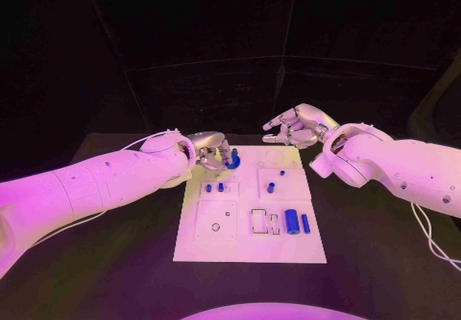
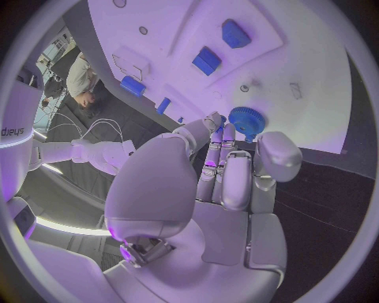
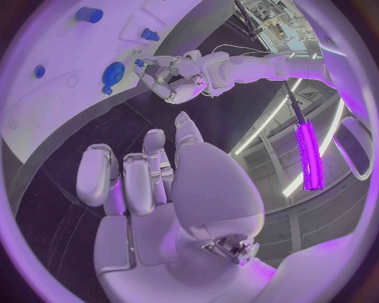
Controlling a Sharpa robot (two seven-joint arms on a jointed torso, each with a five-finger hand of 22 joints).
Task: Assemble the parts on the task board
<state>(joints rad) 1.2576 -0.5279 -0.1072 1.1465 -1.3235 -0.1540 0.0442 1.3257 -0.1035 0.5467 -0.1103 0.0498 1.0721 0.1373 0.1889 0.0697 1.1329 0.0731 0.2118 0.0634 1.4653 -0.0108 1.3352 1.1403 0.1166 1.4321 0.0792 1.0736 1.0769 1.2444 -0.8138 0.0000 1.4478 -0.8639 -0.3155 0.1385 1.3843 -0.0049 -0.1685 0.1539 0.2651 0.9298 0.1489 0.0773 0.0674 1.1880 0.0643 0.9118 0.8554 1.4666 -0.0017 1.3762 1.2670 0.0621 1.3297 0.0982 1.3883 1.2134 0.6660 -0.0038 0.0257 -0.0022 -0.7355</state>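
Here the left hand [image 1: 213, 152] pinches a blue gear [image 2: 247, 119] above the task board [image 1: 248, 247].

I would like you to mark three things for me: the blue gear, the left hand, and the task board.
blue gear [image 2: 249, 120]: left wrist view, on its toothed face.
left hand [image 1: 213, 152]: head view, on the middle of the hand.
task board [image 1: 288, 250]: head view, on a bare white part near its front edge.

- right hand [image 3: 150, 183] empty, fingers slightly curled, off the task board [image 3: 47, 107]
- left hand [image 3: 170, 79] at board edge, beside blue gear [image 3: 113, 74]
- small blue parts [image 3: 89, 14] on board
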